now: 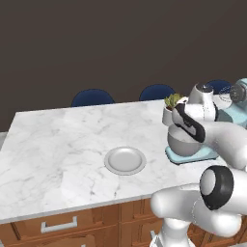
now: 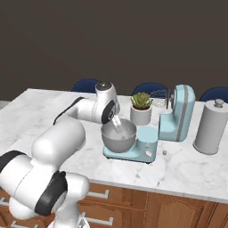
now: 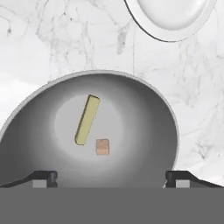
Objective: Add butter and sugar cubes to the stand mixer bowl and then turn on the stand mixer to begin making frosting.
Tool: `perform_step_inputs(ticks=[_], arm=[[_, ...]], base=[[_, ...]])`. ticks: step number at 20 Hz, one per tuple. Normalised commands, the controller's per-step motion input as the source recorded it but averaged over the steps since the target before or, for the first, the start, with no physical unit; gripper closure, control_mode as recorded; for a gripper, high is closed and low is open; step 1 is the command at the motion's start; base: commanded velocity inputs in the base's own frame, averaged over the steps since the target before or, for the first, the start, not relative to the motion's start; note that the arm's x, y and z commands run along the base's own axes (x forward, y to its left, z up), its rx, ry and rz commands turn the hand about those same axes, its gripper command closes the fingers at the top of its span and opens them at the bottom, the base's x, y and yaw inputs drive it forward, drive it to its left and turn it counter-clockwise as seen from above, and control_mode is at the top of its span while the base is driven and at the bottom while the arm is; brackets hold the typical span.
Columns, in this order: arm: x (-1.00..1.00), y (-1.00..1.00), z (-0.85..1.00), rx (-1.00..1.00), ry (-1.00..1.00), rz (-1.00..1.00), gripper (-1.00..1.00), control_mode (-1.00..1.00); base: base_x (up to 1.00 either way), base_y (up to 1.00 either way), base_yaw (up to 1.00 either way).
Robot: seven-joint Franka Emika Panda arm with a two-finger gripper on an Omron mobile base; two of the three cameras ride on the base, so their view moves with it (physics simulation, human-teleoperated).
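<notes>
The butter (image 3: 87,119) lay on the floor of the stand mixer bowl (image 3: 148,131), a small tan sugar cube (image 3: 102,147) just beside its lower end. The bowl's near rim was cut off in the hand view. The gripper (image 3: 112,177) hovered above it, fingers spread wide and holding nothing. The bowl sat on the base of the stand mixer (image 2: 178,116), head tilted back; the arm hid part of the bowl from the left. The plate (image 1: 125,160) stood apart.

On the tabletop (image 1: 58,144) the stand mixer bowl (image 3: 144,109) sits on the stand mixer (image 2: 176,116) base, holding the butter (image 3: 87,120) beside a sugar cube (image 3: 102,147), a plate (image 1: 125,160) to its left, a plant pot (image 2: 141,115) behind, a canister (image 2: 211,128) at right.
</notes>
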Motion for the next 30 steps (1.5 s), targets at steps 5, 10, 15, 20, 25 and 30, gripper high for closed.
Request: perform_step_inputs(ticks=[5, 10, 15, 20, 25, 30], arm=[[-1.0, -0.06, 0.0, 0.06, 0.0, -0.32, -1.0, -1.0], [-0.99, -0.31, -0.04, 0.12, 0.0, -0.34, -1.0, -1.0], [-0.95, -0.76, -0.22, 0.22, -0.01, -0.18, -1.0, -1.0], [-0.58, -0.84, -0.21, 0.23, 0.0, -0.12, -1.0, -1.0], [-0.3, -0.62, -0.21, 0.17, 0.02, -0.08, -1.0, -1.0], [0.01, -0.34, -0.24, 0.15, 0.0, -0.09, -1.0, -1.0]], base=[[0.0, 0.0, 0.0], [0.0, 0.0, 0.0], [0.0, 0.0, 0.0], [0.0, 0.0, 0.0], [0.0, 0.0, 0.0], [0.0, 0.0, 0.0]])
